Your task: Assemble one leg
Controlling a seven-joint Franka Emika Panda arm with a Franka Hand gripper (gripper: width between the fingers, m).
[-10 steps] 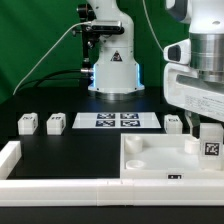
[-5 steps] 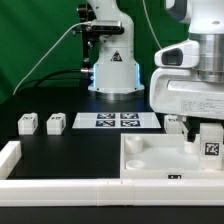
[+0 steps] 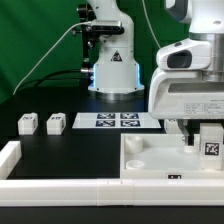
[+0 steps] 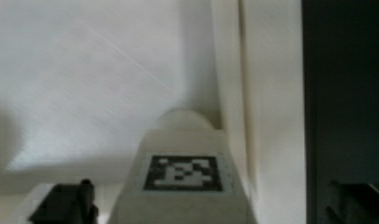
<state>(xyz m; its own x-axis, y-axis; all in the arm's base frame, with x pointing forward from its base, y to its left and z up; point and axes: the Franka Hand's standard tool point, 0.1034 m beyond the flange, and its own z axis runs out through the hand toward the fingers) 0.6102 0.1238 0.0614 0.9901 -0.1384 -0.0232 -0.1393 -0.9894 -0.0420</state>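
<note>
- Turned in place since one second ago: the arm's white wrist housing; parts on the table (image 3: 60,150) unchanged.
- Fingers (image 4: 212,205): dark tips spread, one each side of the leg (image 4: 186,160); contact not resolvable, nothing visibly pinched.
- Leg in hand's reach stands upright at the tabletop's (image 3: 150,155) corner on the exterior view's right, tag facing out.
- Handling judgement: rigid, light plastic, smooth faces, likely slippery; grip flat opposite sides mid-height, clear of the tag.
- Three spare legs (image 3: 42,123) sit well apart, beside the marker board (image 3: 115,121).
</note>
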